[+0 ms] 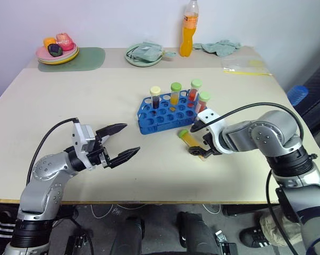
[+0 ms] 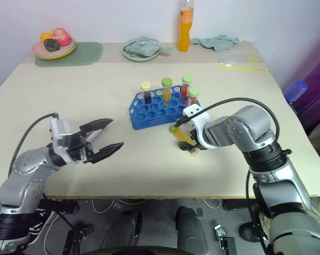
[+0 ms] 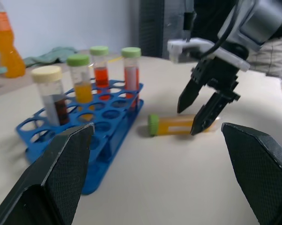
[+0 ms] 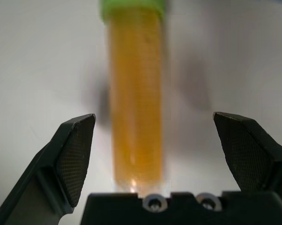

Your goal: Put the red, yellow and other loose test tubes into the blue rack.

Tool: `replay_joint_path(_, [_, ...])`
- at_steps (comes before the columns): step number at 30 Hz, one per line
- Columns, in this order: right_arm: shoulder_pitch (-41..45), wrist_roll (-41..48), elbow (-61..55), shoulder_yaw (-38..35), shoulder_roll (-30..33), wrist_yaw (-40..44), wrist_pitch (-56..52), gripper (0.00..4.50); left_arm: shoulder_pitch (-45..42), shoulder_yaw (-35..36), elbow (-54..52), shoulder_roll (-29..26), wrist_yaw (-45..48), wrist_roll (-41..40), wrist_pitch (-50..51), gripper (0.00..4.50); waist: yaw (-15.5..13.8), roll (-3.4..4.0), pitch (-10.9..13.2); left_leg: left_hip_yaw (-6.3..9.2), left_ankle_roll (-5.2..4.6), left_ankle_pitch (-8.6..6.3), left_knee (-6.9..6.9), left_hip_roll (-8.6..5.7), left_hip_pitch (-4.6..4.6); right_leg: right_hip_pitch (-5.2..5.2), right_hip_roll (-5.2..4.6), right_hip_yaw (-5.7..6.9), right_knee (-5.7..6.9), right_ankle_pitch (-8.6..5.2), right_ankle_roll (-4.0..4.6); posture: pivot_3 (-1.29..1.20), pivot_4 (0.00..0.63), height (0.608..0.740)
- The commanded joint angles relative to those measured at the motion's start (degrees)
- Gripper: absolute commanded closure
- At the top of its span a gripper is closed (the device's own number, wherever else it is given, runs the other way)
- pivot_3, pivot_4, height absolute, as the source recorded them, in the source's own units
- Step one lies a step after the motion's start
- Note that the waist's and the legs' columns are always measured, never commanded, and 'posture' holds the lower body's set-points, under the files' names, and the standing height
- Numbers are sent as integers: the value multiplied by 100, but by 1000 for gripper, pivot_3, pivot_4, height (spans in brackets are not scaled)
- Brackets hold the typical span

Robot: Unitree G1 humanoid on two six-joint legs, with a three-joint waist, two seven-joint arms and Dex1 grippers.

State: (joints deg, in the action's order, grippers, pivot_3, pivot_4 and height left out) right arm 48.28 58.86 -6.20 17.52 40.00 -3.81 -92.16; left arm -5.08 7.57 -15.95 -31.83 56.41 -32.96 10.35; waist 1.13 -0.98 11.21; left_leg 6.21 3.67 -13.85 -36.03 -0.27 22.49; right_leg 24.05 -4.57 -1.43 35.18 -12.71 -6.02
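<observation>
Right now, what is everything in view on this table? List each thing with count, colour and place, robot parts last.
Bright blue plastic tube rack: one, mid-table.
Upright tubes in the rack: four; dark liquid with cream cap, yellow with green cap, two red with green caps.
Loose yellow tube with green cap: one, lying on the table beside the rack.
Tall orange drink bottle: one, far edge.
Stacked plates with toy food: far left, on a green mat.
Green plate holding a cloth: far centre.
Crumpled green cloth: far right.
Clear bag: far right.
Left tool: open, hovering near side.
Right tool: open, straddling the loose tube.
</observation>
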Motion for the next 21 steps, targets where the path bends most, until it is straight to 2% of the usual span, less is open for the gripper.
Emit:
replay_joint_path(1, [362, 1089, 307, 186, 201, -712, -34, 43, -16, -25, -171, 76, -84, 54, -143, 0, 20, 0, 0, 0, -1, 0, 1, 1, -1, 0, 2, 0, 0, 0, 0, 0, 150, 740])
replay_joint_path(8, [796, 2350, 1085, 382, -91, -2059, -34, 43, 65, -117, -281, 215, -268, 106, -192, 0, 5, 0, 0, 0, -2, -1, 0, 2, 2, 1, 3, 0, -2, 0, 0, 0, 150, 740])
replay_joint_path(13, [771, 2478, 1367, 282, -411, -2775, -34, 43, 189, -137, -433, 246, -383, 125, -190, 0, 4, -1, -1, 0, -3, -1, 0, 2, 2, 1, 3, 0, -2, 0, 0, 0, 150, 740])
replay_joint_path(17, [672, 2222, 1449, 34, -699, -3155, -34, 43, 282, -113, -490, 246, -448, 131, -202, 0, 15, -1, -1, 0, -3, -1, 0, 2, 1, 1, 4, 0, -2, 0, 1, 0, 150, 740])
replay_joint_path(20, [608, 2153, 1463, -42, -818, -3256, -34, 927, 328, -112, -529, 237, -490, 155, -218, 0, 8, -1, -1, 1, -3, -1, -1, 2, 0, 1, 4, 0, -1, 1, 2, 0, 150, 740])
replay_joint_path(21, [605, 2155, 1477, -51, -859, -3284, -34, 1405, 338, -108, -534, 231, -494, 155, -221, 0, 10, -1, -1, 1, -3, -1, -1, 2, 1, 1, 4, 0, -2, 1, 2, 0, 150, 740])
